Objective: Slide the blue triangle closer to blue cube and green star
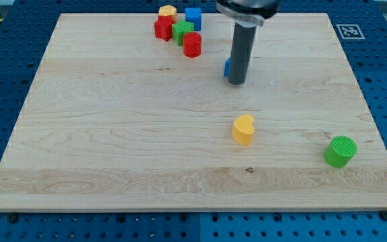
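Observation:
The blue triangle [226, 66] is mostly hidden behind my rod; only a small blue edge shows at the rod's left side. My tip [236, 82] rests on the board right next to it, at the view's upper middle. The blue cube [193, 17] sits at the view's top, with the green star [183, 30] just below and left of it. Both lie up and to the left of the triangle, some way off.
A yellow block [168, 11], a red block [163, 28] and a red cylinder [192, 45] cluster around the cube and star. A yellow heart-like block [243, 129] sits below my tip. A green cylinder [340, 150] stands at the lower right.

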